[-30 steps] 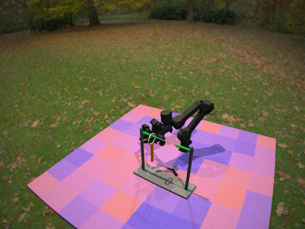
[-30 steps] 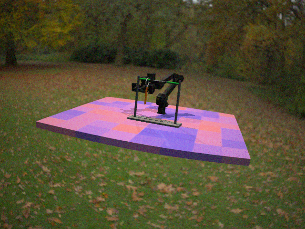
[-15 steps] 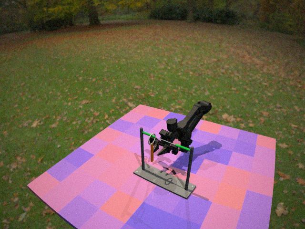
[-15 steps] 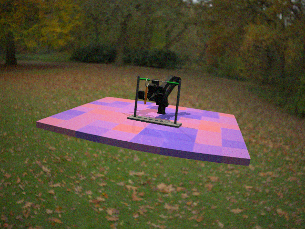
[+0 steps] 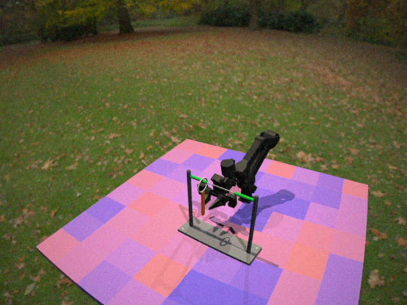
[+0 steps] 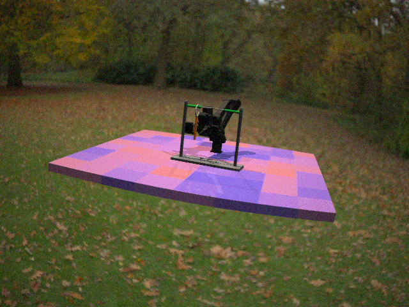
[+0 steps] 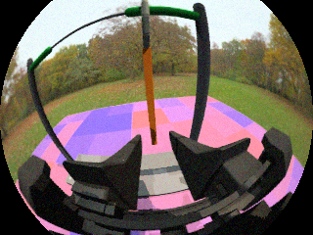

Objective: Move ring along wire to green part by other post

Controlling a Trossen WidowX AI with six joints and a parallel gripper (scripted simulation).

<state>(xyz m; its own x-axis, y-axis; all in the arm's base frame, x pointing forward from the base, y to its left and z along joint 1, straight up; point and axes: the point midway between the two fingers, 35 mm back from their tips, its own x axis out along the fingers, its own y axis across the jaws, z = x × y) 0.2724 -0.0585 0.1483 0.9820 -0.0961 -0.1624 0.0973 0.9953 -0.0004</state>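
Note:
The ring [image 5: 198,185] [image 7: 146,29] hangs on the green part [image 5: 194,177] [image 7: 171,11] next to the left post [image 5: 189,203] in the top view, with the wire through it. Its orange handle [image 5: 202,204] [image 6: 195,126] [image 7: 150,93] hangs down nearly straight. My gripper [image 5: 206,205] [image 7: 156,136] is partly open and empty, below the wire on the arm's side. In the wrist view the handle's lower end shows beyond the gap between the fingertips. The thin grey wire [image 5: 223,188] [image 7: 85,25] runs to the other green part [image 5: 243,196] [image 7: 41,58].
The other post [image 5: 252,223] [image 6: 238,139] stands at the right end of the grey base plate [image 5: 206,234] [image 6: 174,158]. The arm [image 5: 257,152] is behind the wire in the top and exterior views. In the wrist view, the near post [image 7: 202,73] rises beyond the right finger.

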